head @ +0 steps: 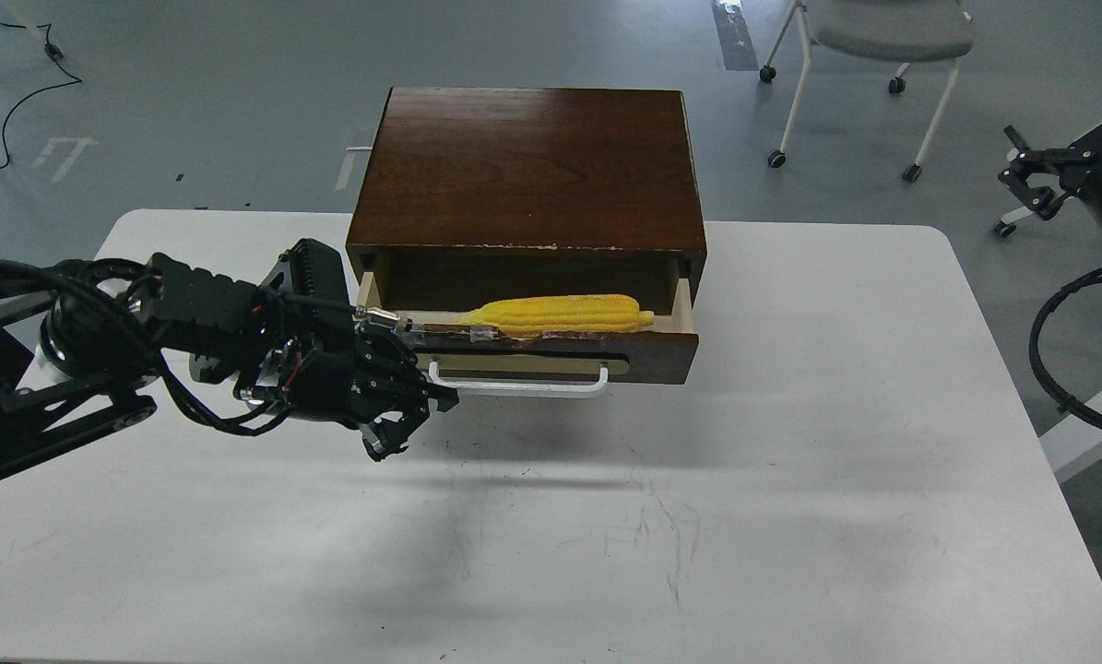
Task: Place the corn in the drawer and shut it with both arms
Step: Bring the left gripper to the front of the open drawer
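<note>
The yellow corn (560, 314) lies lengthwise inside the drawer (661, 355), just behind its front panel. The drawer is pulled partly out of the dark brown cabinet (527, 166), and its white bar handle (523, 387) faces me. My left gripper (412, 422) is open and empty, low over the table at the left end of the handle, just below and in front of the drawer's left corner. My right gripper (1025, 173) is held off the table at the far right edge of the view, with its fingers spread and nothing in it.
The cabinet stands at the back middle of the white table (790, 461). A wheeled chair (882, 37) stands on the floor behind. Black cables (1058, 350) hang by the table's right edge.
</note>
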